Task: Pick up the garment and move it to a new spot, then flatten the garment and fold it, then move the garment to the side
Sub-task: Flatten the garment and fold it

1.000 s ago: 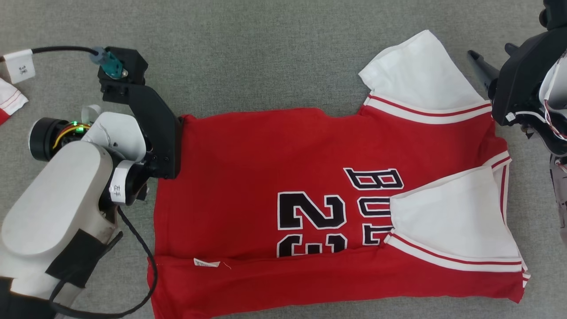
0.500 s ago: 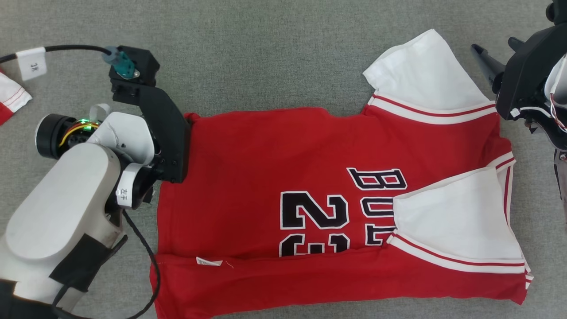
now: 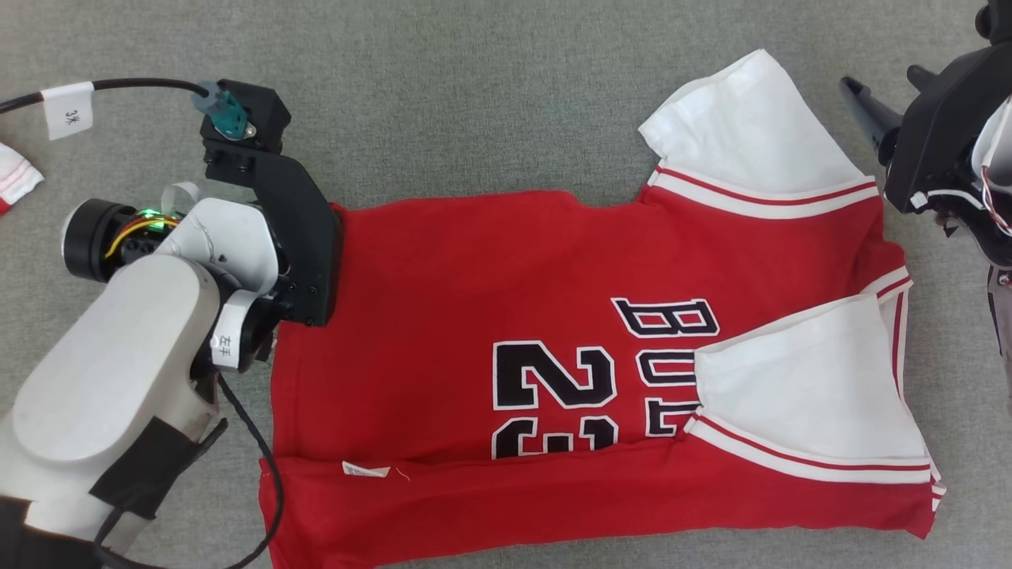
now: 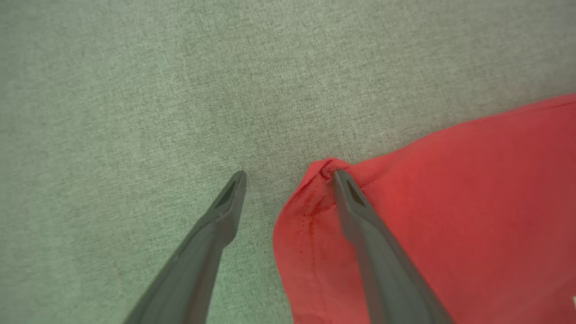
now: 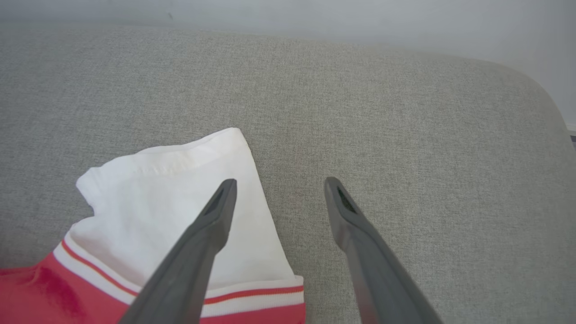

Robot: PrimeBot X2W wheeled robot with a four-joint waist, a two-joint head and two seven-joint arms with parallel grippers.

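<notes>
Red jersey (image 3: 443, 300) lies part-folded on the grey fabric surface (image 3: 474, 95), left gripper (image 4: 289, 174) spread wide astride its hem corner, right gripper (image 5: 279, 182) equally agape at the far white sleeve (image 5: 171, 193), and a shallow pinch could snag one layer and drag the fold askew!

A grey woven surface (image 3: 474, 95) carries a red jersey (image 3: 443, 316) spread flat, its near side folded over, with white sleeves, and a white-and-red cloth (image 3: 14, 180) lies well apart at the left edge.

Grey woven upholstery (image 5: 405, 112) with a rounded corner, perhaps a pale wall (image 5: 315, 18) behind.
</notes>
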